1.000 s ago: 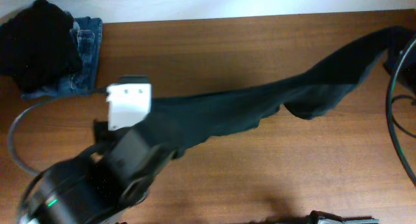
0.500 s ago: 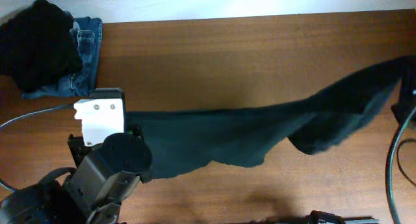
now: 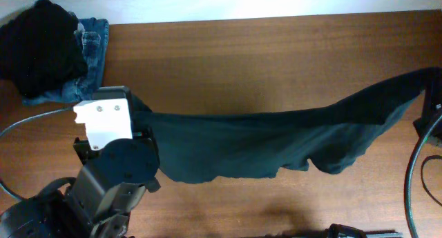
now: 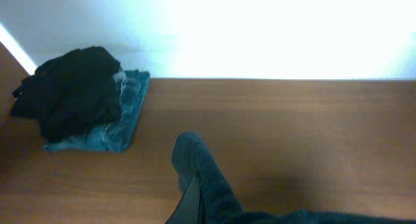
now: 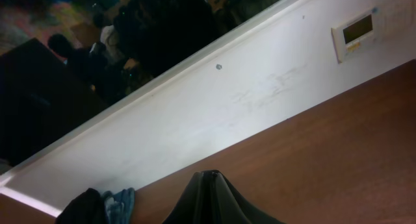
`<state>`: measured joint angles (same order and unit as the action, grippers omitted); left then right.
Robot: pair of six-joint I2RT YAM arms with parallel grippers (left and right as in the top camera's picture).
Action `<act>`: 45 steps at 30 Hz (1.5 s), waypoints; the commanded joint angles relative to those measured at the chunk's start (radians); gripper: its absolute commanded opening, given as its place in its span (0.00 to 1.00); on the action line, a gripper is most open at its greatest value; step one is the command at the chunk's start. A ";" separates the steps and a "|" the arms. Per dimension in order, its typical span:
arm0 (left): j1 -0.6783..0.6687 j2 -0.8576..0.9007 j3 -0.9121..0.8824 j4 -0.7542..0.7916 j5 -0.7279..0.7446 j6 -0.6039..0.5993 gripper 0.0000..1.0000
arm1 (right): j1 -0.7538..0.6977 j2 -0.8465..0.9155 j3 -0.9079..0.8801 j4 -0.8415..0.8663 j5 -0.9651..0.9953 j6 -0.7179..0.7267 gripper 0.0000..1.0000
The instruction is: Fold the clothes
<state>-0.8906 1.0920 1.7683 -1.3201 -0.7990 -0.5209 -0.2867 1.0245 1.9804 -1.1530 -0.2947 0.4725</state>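
Cloth of the T-shirt (image 3: 262, 145) hangs as a sagging band over the table (image 3: 276, 52) from 9 o'clock to 3 o'clock. It seems thin, light and limp. The left gripper (image 4: 192, 191) and the right gripper (image 5: 209, 185) are both clamped on its ends. The hem corners look best to hold.

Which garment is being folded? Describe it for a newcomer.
On the brown wooden table, look across the middle: the dark T-shirt hangs stretched in a long band from the left gripper to the right edge. Unlike the jeans and black bundle heaped at the far-left corner, it is spread out.
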 commanded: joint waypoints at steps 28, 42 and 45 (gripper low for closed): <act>-0.072 -0.009 0.217 -0.088 -0.025 0.043 0.01 | -0.002 -0.057 0.202 -0.069 0.124 -0.045 0.04; -0.006 0.100 0.217 -0.092 -0.062 -0.114 0.01 | -0.002 0.096 0.190 -0.109 0.130 -0.012 0.04; 0.034 0.146 0.217 -0.103 -0.061 -0.124 0.01 | -0.002 0.158 0.188 -0.119 0.130 0.000 0.04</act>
<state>-0.8928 1.1995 1.9732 -1.4155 -0.8314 -0.6071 -0.2867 1.1187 2.1746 -1.2716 -0.1837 0.4553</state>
